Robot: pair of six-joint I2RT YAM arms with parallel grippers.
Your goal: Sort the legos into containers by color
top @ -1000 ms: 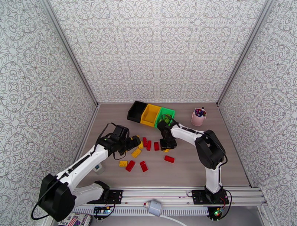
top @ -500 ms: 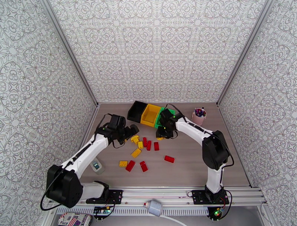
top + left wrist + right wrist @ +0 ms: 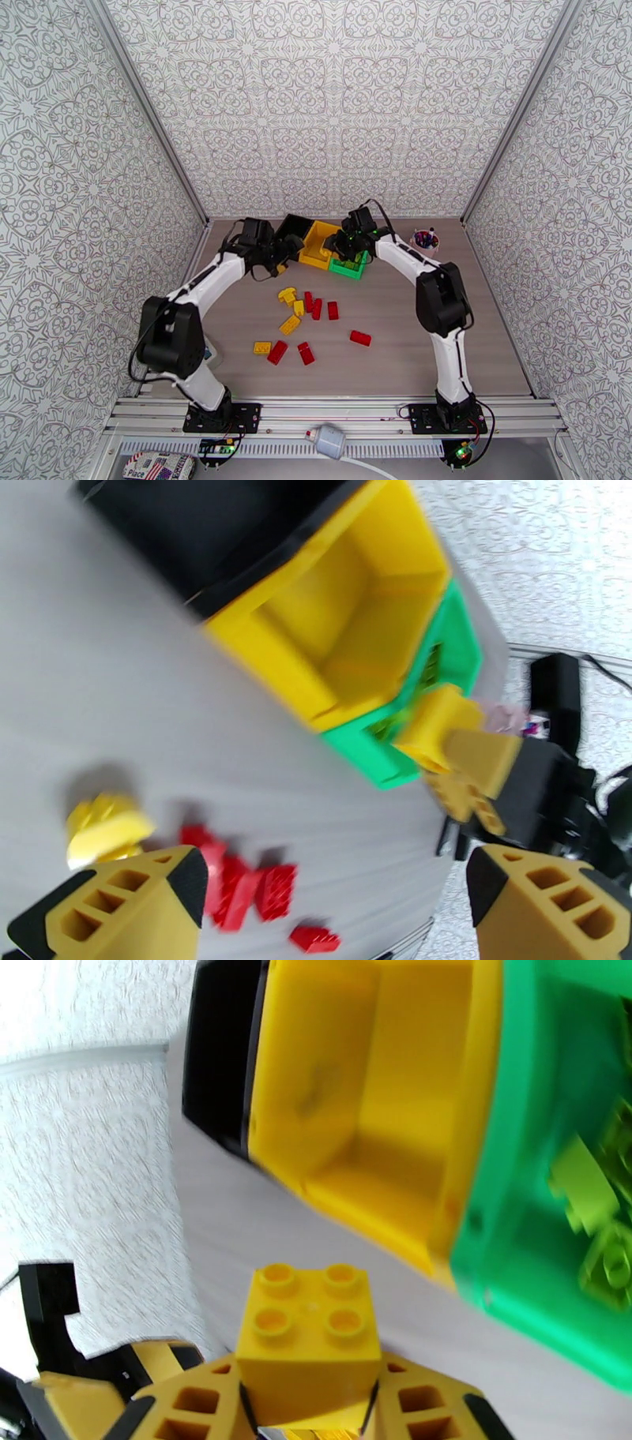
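the right gripper (image 3: 306,1393) pinches a yellow brick (image 3: 306,1329) by its sides, studs up, with the yellow bin (image 3: 316,1063) close at its 12 o'clock, apparently to drop it into the matching colour. the green bin (image 3: 505,1197) at that bin's 3 o'clock holds green bricks (image 3: 584,1189), and the black bin (image 3: 217,1078) sits at 9 o'clock. the right arm stretches far forward and curls in over the bins, while the left gripper (image 3: 332,875), jaws spread and empty, hovers near the black bin; loose red and yellow legos (image 3: 316,308) lie on the table (image 3: 442,331) at 6 o'clock.
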